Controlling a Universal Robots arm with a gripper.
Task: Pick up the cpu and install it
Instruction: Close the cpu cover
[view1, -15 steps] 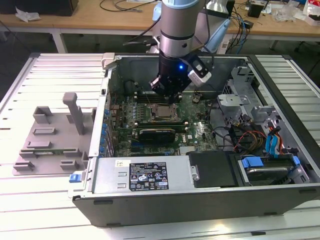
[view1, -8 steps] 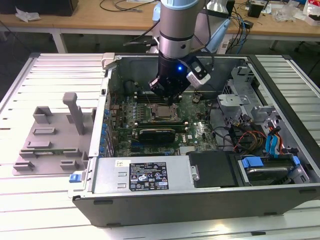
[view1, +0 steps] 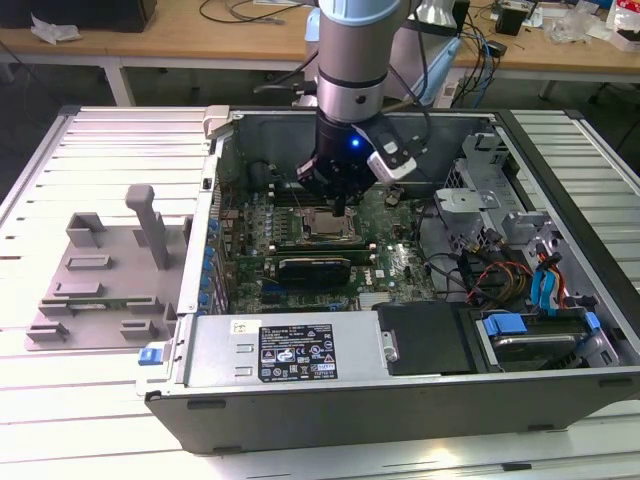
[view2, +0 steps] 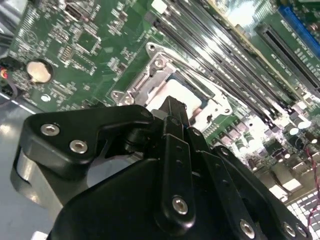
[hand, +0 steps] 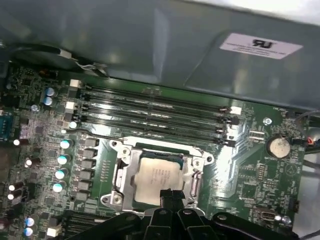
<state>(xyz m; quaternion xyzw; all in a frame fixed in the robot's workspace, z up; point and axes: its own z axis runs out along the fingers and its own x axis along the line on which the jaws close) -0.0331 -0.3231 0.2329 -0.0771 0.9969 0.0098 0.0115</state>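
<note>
Nearest in the exterior view is the dark side wall of an open computer case (view1: 400, 410), lying flat on a slatted metal table (view1: 60, 400). Just inside that wall sits a grey power supply (view1: 290, 350) with a label on top. At the exterior view's right is a drive bay with blue handles (view1: 530, 340). Outside the case, on the exterior view's left, a grey plastic tray (view1: 100, 280) with upright posts rests on the table.

Farther in lies the green motherboard (view1: 400, 270), with a black expansion card across it. Beyond the card, near the middle of the case, the cpu (view1: 327, 225) lies flat inside its metal socket frame (hand: 122, 175). Its silver-grey top faces up, as both wrist views show (hand: 159, 177) (view2: 187, 95).

Directly above the cpu is the black gripper (view1: 340, 205). In both wrist views its fingertips are drawn close together with nothing visible between them (hand: 170, 194) (view2: 172, 107). They sit low over one edge of the chip; whether they touch it cannot be told.

Just beyond the socket run four long memory slots (hand: 155, 112). A round coin battery (hand: 278, 146) sits on the board to one side. The silver robot arm (view1: 350, 60) rises from the gripper. Farthest away stands a wooden workbench (view1: 200, 40) strewn with cables.
</note>
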